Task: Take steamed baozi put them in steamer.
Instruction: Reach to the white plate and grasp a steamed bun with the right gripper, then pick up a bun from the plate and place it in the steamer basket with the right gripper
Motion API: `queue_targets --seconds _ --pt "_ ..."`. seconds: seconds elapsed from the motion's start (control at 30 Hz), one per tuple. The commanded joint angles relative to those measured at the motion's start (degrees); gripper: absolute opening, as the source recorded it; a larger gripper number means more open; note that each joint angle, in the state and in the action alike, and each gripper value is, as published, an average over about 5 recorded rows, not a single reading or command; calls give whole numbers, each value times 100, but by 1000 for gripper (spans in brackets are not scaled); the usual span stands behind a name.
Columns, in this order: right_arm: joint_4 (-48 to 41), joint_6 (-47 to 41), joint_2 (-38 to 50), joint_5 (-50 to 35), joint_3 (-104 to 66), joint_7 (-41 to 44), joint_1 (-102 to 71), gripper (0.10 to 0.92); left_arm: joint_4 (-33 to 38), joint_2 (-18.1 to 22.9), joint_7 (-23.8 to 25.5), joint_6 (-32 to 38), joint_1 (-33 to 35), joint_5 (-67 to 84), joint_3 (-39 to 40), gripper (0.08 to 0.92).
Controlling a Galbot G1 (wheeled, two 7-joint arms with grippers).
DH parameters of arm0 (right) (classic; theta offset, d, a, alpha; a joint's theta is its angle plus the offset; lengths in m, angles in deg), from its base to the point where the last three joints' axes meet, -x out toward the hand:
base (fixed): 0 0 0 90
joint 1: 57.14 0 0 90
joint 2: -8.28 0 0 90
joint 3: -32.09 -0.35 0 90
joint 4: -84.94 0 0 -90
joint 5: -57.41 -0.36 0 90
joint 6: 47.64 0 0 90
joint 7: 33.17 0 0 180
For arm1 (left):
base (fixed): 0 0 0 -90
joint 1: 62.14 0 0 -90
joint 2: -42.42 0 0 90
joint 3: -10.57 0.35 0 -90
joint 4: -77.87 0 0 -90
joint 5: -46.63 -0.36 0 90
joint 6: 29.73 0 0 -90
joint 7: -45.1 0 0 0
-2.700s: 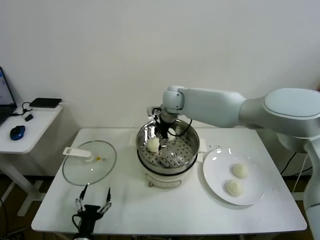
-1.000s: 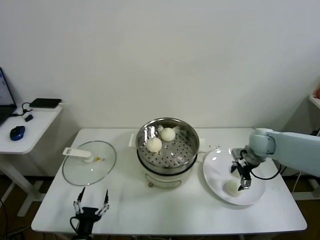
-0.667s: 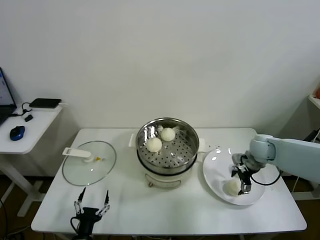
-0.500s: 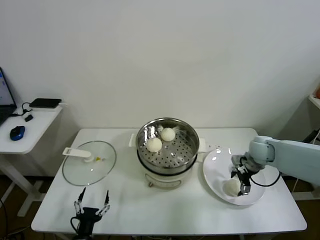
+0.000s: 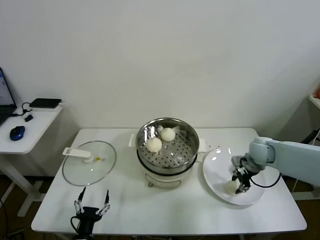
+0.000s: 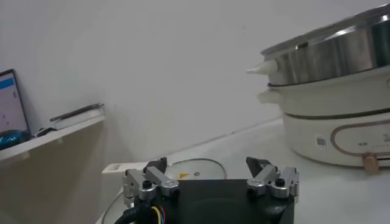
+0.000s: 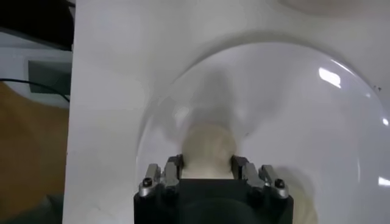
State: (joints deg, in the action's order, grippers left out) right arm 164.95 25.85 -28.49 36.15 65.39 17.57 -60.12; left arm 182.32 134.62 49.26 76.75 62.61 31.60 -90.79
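Note:
The steamer [image 5: 145,134] stands mid-table and holds two baozi [image 5: 154,144] [image 5: 168,134] on its perforated floor. My right gripper [image 5: 239,184] is down on the white plate [image 5: 215,170], and its fingers press both sides of a third baozi [image 5: 230,187]. In the right wrist view that baozi [image 7: 207,146] fills the gap of the right gripper [image 7: 207,162]. The fourth baozi is hidden under the gripper in the head view. My left gripper [image 5: 93,204] is parked open and empty at the table's front left. The left wrist view also shows it [image 6: 207,165] and the steamer [image 6: 329,55].
A round glass lid [image 5: 90,162] with a white handle lies left of the steamer. A side desk [image 5: 27,125] with a mouse and a black device stands farther left. The plate sits near the table's right edge.
My right arm left the steamer, where a second baozi now lies, and moved to the plate. Over the last second the gripper came down around the front baozi.

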Motion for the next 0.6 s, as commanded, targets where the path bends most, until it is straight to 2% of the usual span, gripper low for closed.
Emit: queue_targets --seconds 0.03,0.33,0.6 --pt "298 242 -131 -334 956 293 1642 543 15 280 0 -4 12 -12 2 823" --pt "526 1126 -800 -1208 1578 1139 3996 551 42 280 9 -8 21 -39 12 823" --pt "897 2329 -1175 -1269 542 1415 4135 568 19 280 3 2 19 -71 67 823"
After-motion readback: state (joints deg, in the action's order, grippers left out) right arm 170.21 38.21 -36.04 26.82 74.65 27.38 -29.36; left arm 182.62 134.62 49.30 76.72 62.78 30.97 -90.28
